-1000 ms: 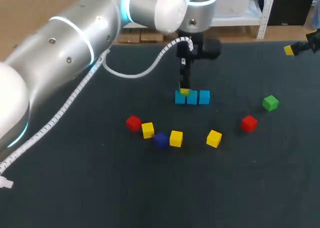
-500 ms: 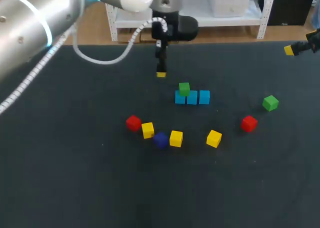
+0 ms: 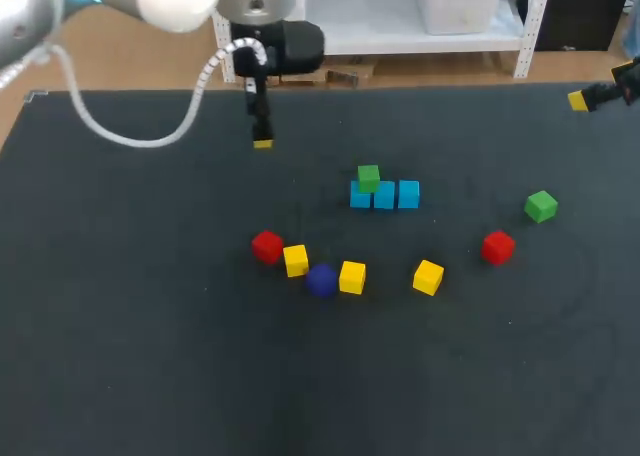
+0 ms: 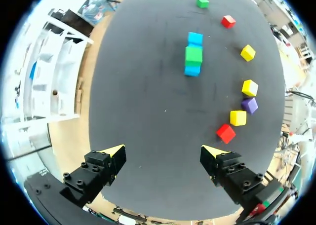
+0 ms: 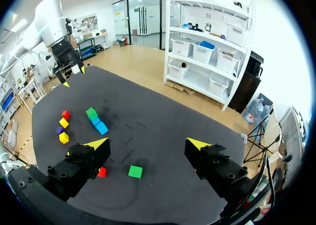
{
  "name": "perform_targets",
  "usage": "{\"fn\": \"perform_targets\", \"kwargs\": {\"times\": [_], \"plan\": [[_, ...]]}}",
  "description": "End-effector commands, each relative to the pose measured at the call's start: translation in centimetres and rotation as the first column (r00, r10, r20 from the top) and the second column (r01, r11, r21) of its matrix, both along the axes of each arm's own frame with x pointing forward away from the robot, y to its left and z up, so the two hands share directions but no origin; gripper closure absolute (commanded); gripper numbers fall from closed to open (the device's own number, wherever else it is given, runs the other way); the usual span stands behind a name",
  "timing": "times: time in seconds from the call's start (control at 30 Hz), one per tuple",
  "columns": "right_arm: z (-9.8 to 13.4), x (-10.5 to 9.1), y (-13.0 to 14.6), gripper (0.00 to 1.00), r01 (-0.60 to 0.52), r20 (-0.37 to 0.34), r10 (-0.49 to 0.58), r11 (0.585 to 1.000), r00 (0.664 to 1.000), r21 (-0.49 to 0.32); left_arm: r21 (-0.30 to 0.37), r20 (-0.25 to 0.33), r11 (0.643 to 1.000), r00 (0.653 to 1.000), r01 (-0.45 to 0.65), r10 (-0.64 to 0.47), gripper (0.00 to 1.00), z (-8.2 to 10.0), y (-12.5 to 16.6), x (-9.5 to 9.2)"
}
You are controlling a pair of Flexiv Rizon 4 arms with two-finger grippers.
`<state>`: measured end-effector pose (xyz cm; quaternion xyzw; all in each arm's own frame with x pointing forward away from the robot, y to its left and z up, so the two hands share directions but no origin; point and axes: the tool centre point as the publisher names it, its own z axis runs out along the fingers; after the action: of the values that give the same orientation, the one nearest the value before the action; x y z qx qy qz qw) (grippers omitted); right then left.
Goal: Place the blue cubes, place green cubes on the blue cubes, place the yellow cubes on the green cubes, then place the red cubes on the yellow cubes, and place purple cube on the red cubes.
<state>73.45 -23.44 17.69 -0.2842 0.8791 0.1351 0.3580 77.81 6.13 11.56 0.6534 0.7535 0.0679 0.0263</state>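
Bench [image 3: 150, 356]: dark surface; all the cubes are on it.
Blue cubes [image 3: 384, 195]: three; side by side in one row, touching each other, near the middle of the bench.
Green cubes [image 3: 368, 178]: two; one sits on top of the blue cube at the left end of the row; the other green cube [image 3: 541, 206] lies alone to the right, well apart from the row.
Yellow cubes [image 3: 352, 277]: three, all in front of the row; this one is just beside the purple cube; a second yellow cube [image 3: 295, 260] is just beside a red one; the third yellow cube [image 3: 428, 277] lies alone, more to the right.
Red cubes [image 3: 267, 246]: two; one at the left end of the front group; the other red cube [image 3: 498, 246] is near the lone green cube.
Purple cube [image 3: 321, 280]: one; between two yellow cubes, close to both.
Left tool [image 4: 163, 153]: fingers wide apart, nothing between them; it hangs over the far left part of the bench, well apart from the blue row.
Right tool [image 5: 146, 145]: fingers spread too, holding nothing; at the far right edge of the bench; the lone green cube is the nearest to it.
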Motion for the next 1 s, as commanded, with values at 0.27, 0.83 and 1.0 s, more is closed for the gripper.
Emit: {"fn": "perform_targets", "kwargs": {"times": [0.27, 0.83, 1.0], "plan": [[0.0, 0.0, -0.1, 0.0, -0.005, -0.002, 0.005, 1.0, 1.0, 0.004, -0.228, 0.309, 0.968, 0.935, -0.106, 0.175, 0.0, 1.4, 7.0, -0.4], [0.0, 0.0, -0.1, 0.0, -0.005, -0.002, 0.005, 1.0, 1.0, 0.004, -0.216, 0.334, 0.96, 0.91, -0.18, 0.246, 0.0, 2.8, 10.8, -0.6], [0.0, 0.0, -0.1, 0.0, -0.005, -0.002, 0.005, 1.0, 1.0, 0.004, -0.216, 0.334, 0.96, 0.91, -0.18, 0.246, 0.0, 2.8, 10.8, -0.6]]}}
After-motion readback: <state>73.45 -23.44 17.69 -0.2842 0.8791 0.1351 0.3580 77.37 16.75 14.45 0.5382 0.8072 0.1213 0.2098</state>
